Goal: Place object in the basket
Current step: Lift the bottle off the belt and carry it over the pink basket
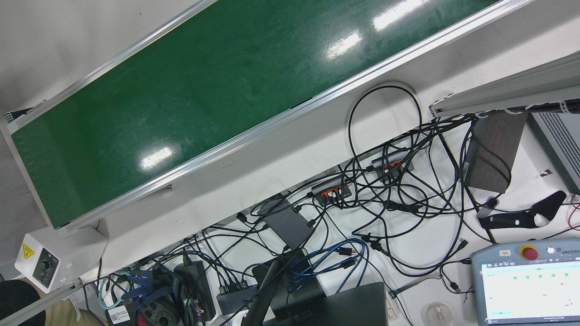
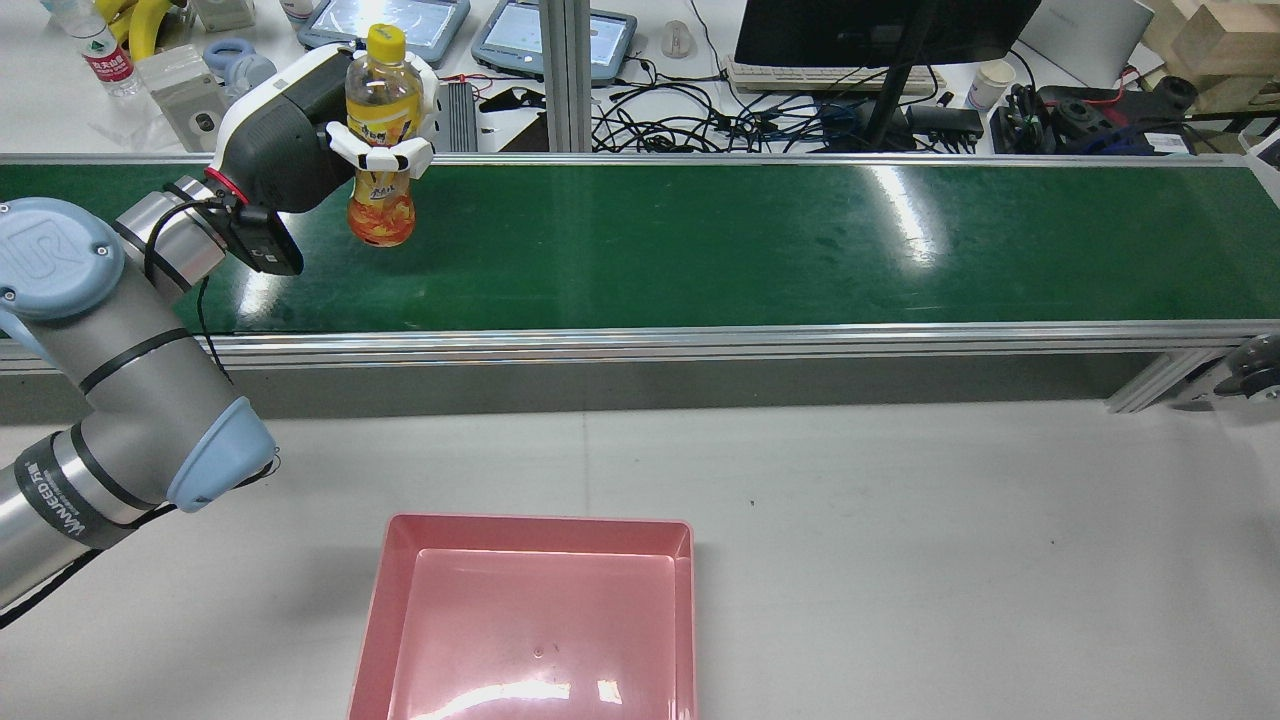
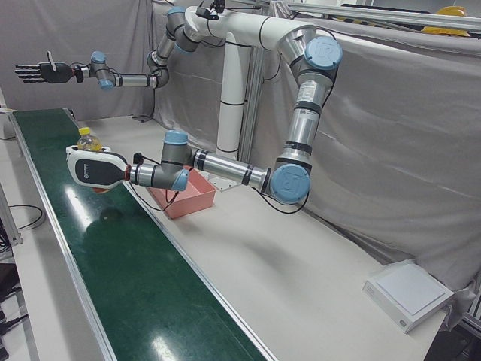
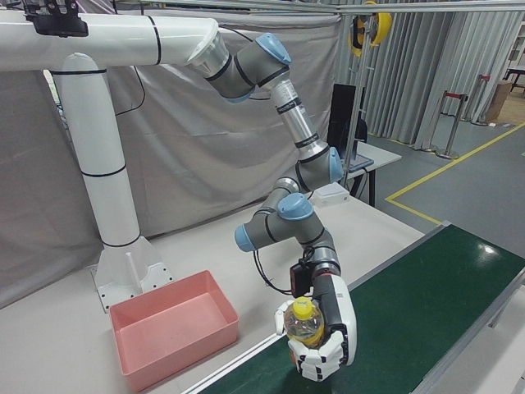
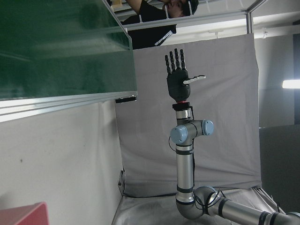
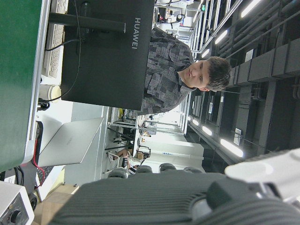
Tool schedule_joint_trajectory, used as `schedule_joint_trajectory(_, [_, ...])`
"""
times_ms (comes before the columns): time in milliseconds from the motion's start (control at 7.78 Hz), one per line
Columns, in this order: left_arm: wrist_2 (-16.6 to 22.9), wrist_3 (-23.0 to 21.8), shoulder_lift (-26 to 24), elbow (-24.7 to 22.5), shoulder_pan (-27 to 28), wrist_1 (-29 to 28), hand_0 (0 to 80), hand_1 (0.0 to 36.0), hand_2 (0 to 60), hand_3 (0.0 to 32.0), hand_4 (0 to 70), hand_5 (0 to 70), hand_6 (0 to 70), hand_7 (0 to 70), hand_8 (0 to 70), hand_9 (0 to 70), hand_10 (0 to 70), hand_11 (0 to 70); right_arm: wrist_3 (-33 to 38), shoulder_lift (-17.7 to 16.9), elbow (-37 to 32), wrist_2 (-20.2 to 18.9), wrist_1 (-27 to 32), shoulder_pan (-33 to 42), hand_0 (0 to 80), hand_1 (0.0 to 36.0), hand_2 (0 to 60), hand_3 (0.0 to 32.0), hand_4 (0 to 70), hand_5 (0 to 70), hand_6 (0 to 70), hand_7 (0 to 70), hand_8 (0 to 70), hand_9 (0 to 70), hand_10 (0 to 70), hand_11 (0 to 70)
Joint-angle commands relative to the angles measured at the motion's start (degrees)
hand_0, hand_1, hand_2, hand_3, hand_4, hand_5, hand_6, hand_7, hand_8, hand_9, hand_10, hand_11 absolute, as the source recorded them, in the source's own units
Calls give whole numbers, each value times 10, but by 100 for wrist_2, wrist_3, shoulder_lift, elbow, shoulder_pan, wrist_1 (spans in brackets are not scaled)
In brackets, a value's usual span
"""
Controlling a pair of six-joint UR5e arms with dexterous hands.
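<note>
A bottle [image 2: 380, 200] of orange drink with a yellow cap stands upright in my left hand [image 2: 300, 130], whose white fingers [image 2: 385, 152] wrap its middle. The hand holds it just above the far-left stretch of the green conveyor belt [image 2: 700, 250]. The same bottle [image 4: 305, 322] and left hand [image 4: 332, 332] show in the right-front view, and the left hand [image 3: 94, 169] in the left-front view. The pink basket [image 2: 540, 525] sits empty on the white table, nearer the robot than the belt. My right hand [image 3: 41, 72] is held out level above the table, open, fingers spread.
Beyond the belt lies a desk with cables [image 2: 760, 120], teach pendants [image 2: 390, 20], a monitor [image 2: 880, 30] and loose bottles. A person [image 6: 187, 70] stands behind the monitor. A white box [image 3: 409, 295] rests on the table's far end.
</note>
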Motion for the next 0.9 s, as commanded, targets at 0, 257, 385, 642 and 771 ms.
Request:
schedule_joint_trajectory(0, [102,54,404,-886,517,122,527,280,600,0,444,700,655,700,700,700,700,700,0,0,0,0,0,0,0,0,0,0,0,0,0,0,0,0,0,0])
schedule_joint_trajectory(257, [137,80,503,-1081,1001,96,512,257,600,0,405,700,642,700,700,700,700,700,0,0,0,0,0,0,0,0,0,0,0,0,0,0,0,0,0,0])
schedule_joint_trajectory(385, [251,211,546,-1343,1168,96,520,260,600,0,402,700,635,700,700,700,700,700,0,0,0,0,0,0,0,0,0,0,0,0,0,0,0,0,0,0])
schedule_joint_trajectory(642, [375,737,853,-2325,1712,690,530,259,600,0,412,700,633,700,700,700,700,700,0,0,0,0,0,0,0,0,0,0,0,0,0,0,0,0,0,0])
schedule_joint_trajectory(771, [375,922,967,-2635,1924,937,530,254,600,0,407,700,629,700,700,700,700,700,0,0,0,0,0,0,0,0,0,0,0,0,0,0,0,0,0,0])
